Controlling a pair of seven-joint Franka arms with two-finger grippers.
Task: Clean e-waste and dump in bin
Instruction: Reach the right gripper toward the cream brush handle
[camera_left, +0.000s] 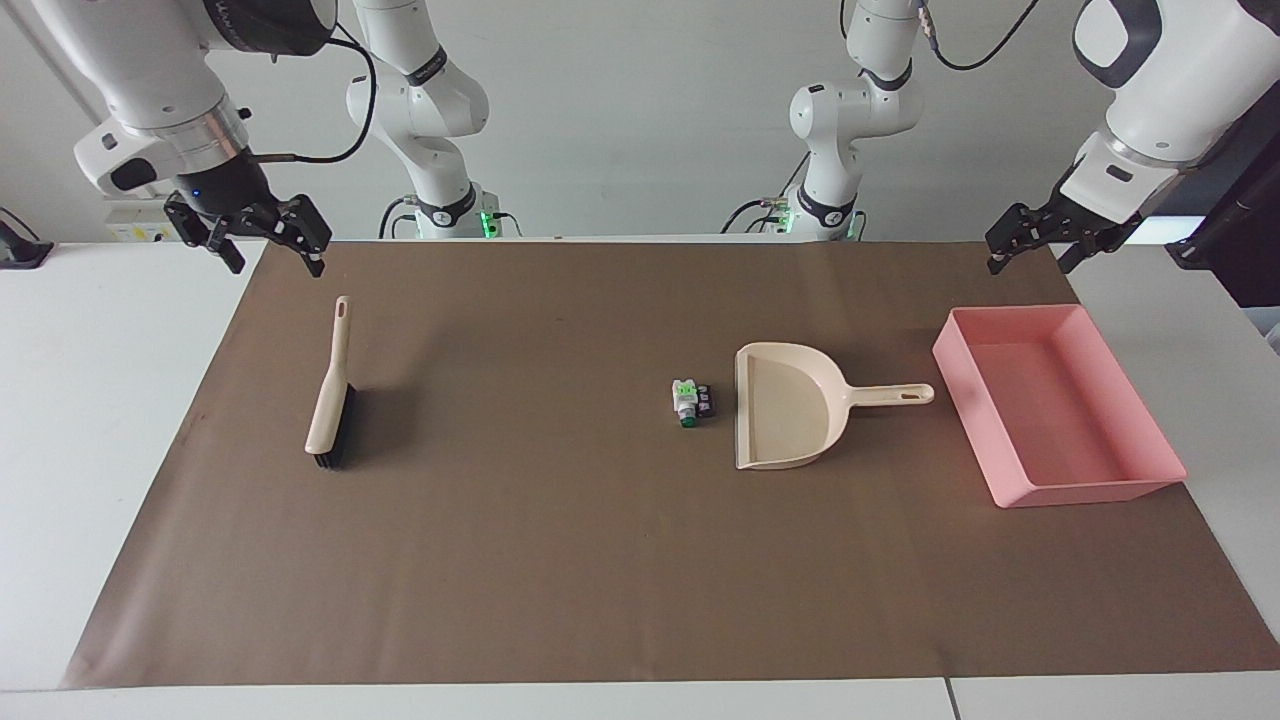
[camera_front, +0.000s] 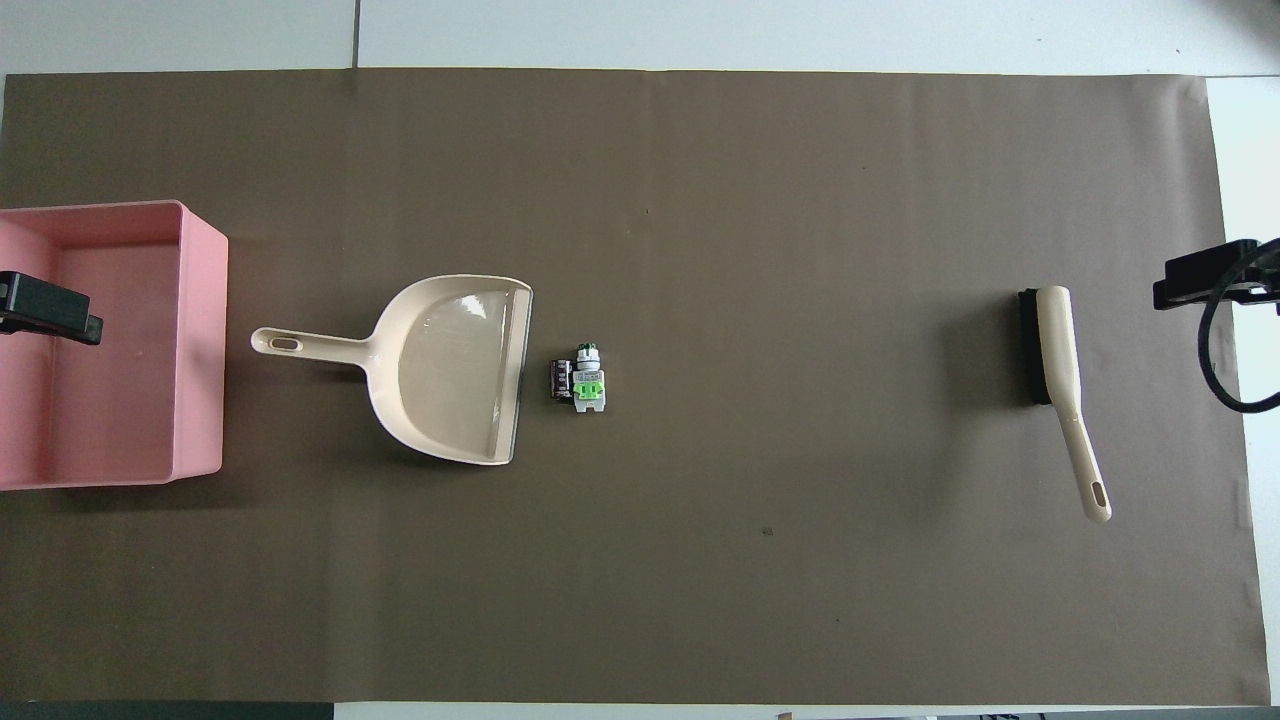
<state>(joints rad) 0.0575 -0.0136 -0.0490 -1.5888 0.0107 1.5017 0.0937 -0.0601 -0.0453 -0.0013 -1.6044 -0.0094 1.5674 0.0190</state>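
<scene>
Pink bin (camera_left: 1060, 490) at the left arm's end of the worktop, nothing visible inside. E-waste (camera_left: 692, 402) lies mid-worktop, just beside the dustpan (camera_left: 785, 410) mouth, well apart from left claw (camera_left: 1030, 252) and right claw (camera_left: 268, 250), both raised, open, empty.

A pink bin (camera_left: 1060, 490), a beige dustpan (camera_left: 790, 410), white, bright green and black e-waste (camera_left: 692, 402) and a beige, black-bristled brush (camera_left: 330, 400) on a plain brown mat (camera_left: 560, 560).

Robotics lab, two white arms (camera_left: 420, 110) bolted at a white table's (camera_left: 100, 400) edge, cables trailing along a bare grey wall (camera_left: 640, 120), brown paper sheet (camera_left: 600, 560) taped flat as a work surface
</scene>
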